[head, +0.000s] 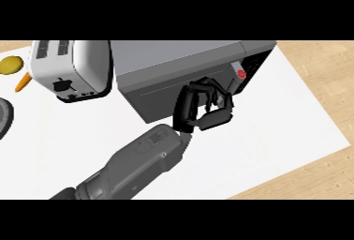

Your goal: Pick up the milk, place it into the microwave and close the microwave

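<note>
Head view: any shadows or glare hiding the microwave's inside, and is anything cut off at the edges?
Head view: lighting is even, no glare; the microwave's door is shut, so its inside cannot be read. The hand covers the door's right part. A dark round thing is cut off at the left edge; the toaster is cut off at the top edge.
</note>
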Controlling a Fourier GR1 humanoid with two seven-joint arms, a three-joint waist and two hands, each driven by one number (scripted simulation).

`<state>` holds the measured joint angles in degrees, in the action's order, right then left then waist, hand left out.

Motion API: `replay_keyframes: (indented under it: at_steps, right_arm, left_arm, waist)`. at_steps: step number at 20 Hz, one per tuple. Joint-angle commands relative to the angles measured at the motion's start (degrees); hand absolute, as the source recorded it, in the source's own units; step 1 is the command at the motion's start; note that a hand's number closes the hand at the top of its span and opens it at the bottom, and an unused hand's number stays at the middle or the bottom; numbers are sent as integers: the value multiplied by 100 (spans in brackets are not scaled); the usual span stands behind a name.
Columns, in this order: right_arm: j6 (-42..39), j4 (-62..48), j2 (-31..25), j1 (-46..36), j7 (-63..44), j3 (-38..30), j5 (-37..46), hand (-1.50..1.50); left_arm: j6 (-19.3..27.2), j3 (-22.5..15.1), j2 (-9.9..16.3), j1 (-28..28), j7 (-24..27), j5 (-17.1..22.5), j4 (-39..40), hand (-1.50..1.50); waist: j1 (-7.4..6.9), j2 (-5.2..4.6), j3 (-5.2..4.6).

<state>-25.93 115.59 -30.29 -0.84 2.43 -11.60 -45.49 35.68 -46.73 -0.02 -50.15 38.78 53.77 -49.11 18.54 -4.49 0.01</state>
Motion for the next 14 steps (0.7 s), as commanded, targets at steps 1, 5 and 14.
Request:
replay_keyframes:
  at_steps: [1,5,14]
  right_arm:
    - [-41,14,-72,-63,-74,-3,-180,-150]
    - [-253,43,-164,-15,-138,80,-335,-150]
    - [-351,58,-343,-108,-276,52,-708,-150]
  left_arm:
    - [-155,203,2,-349,-103,158,595,150]
    - [-129,234,2,-437,-82,262,612,150]
    - [-119,182,2,-503,74,429,678,150]
  waist:
    - [37,-97,-9]
    - [94,-100,4]
    - [99,-85,2]
